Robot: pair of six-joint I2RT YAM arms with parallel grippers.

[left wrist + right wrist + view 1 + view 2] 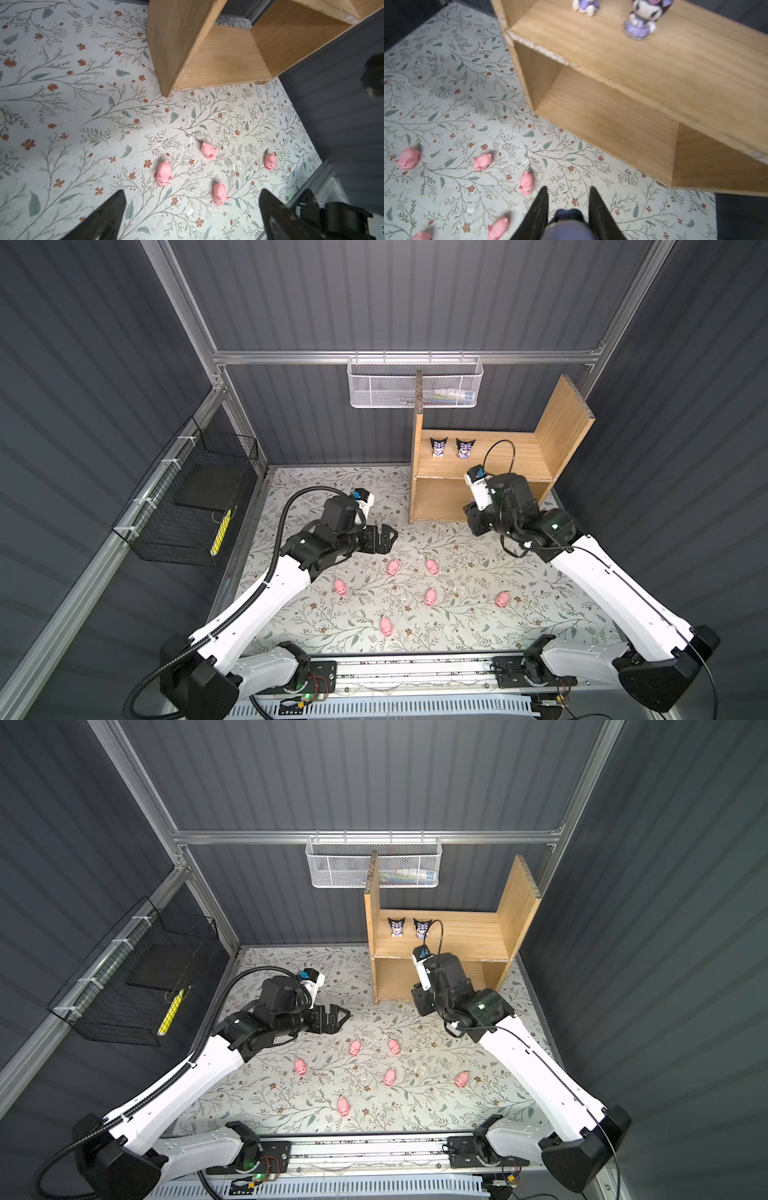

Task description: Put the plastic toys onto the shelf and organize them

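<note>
**Figure. Toy-sorting cell, from above and from both wrists.** The right claw [569, 189] is closed on a hooded figurine [566, 220]. Its dark hood and lavender body show between the two black fingers. The claw hangs just in front of the open face of the wooden shelf [519, 460], towards the shelf's left half in both top views.

A pair of matching figurines [439, 447] stands upright, side by side, on the upper board near its left end, faces to the front. The held one is probably being carried there so that like sits with like. Bare board lies beside the pair. Setting it down would call for a lift over the chipped front edge.

The left claw [192, 193] is open, jaws wide apart and holding nothing. It hovers over the floral mat [457, 630], off to the side of the shelf and well clear of the right arm.

Six pink pigs [392, 567] lie scattered on the mat, apart from one another, none on the shelf. Four show in the left wrist view, so they are likely the next picks. The lower level holds no toy.
</note>
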